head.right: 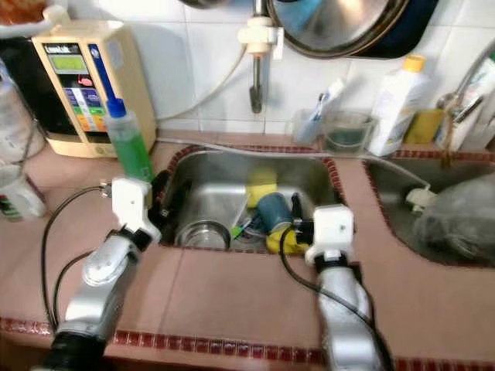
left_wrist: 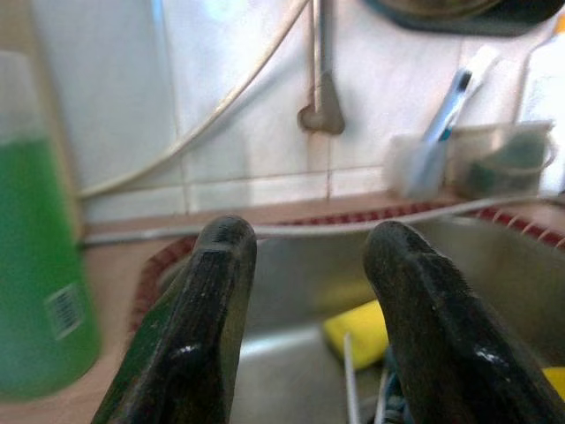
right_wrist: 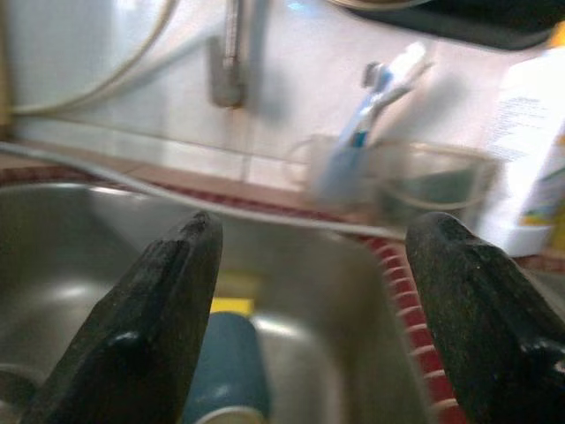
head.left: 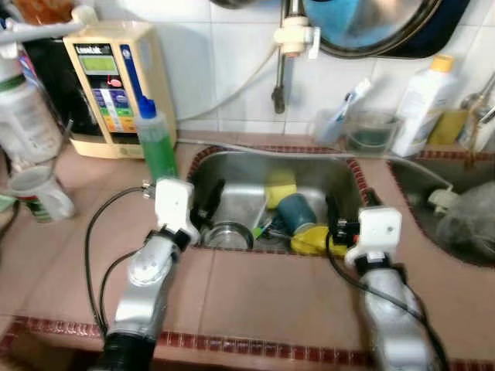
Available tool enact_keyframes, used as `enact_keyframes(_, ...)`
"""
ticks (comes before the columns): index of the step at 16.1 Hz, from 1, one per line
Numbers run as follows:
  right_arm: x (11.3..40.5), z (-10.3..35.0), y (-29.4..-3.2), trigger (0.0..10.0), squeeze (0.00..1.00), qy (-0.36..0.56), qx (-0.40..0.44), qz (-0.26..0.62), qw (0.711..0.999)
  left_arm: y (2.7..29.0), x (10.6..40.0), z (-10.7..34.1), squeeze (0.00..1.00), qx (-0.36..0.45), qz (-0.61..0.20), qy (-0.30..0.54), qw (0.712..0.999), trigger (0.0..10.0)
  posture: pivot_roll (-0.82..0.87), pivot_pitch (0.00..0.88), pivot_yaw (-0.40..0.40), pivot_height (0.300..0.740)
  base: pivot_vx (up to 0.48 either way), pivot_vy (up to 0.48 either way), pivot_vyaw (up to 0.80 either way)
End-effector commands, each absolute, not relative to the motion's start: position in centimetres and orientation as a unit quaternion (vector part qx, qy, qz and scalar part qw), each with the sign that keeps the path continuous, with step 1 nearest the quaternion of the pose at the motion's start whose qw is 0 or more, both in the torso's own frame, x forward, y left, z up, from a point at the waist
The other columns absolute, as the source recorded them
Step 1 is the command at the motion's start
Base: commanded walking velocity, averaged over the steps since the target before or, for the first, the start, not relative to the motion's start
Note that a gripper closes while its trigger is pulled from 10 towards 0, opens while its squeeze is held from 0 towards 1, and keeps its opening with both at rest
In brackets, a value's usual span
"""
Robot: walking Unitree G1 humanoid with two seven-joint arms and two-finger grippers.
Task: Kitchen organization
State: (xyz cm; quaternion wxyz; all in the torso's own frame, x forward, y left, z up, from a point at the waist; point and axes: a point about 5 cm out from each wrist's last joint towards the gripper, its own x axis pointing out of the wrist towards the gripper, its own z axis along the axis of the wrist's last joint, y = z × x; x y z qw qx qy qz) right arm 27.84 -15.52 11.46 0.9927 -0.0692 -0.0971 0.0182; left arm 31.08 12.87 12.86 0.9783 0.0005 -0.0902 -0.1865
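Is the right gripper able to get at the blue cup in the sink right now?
Probably yes. The right gripper is open above the sink's near edge, the blue cup just ahead, nothing between.

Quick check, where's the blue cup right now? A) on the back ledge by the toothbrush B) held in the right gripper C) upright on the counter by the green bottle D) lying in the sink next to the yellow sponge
D: the blue cup lies on its side in the sink, beside the yellow sponge; the right gripper is open and empty above it.
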Motion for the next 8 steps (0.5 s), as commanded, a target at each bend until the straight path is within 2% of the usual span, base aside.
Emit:
enact_keyframes(1, 28.0, 12.0, -15.4, 10.0, 0.00, -0.105, -0.072, 0.023, 0.992, 13.1, 31.2, 12.9, 0.00, 0.004, -0.183, -0.090, 0.979, 10.0, -0.06, 0.000, 0.048, 0.740, 0.000, -0.480, 0.00)
enact_keyframes(5, 27.9, 12.0, -15.5, 10.0, 0.00, -0.104, -0.072, 0.019, 0.992, 12.7, 31.3, 12.8, 0.00, 0.006, -0.190, -0.084, 0.978, 10.0, -0.07, 0.000, 0.049, 0.740, 0.000, -0.450, 0.00)
enact_keyframes(8, 27.7, 11.6, -15.9, 10.0, 0.00, -0.098, -0.072, 0.013, 0.992, 12.4, 31.4, 11.9, 0.00, -0.015, -0.201, -0.048, 0.978, 10.0, -0.07, 0.000, 0.045, 0.740, 0.000, 0.000, 0.00)
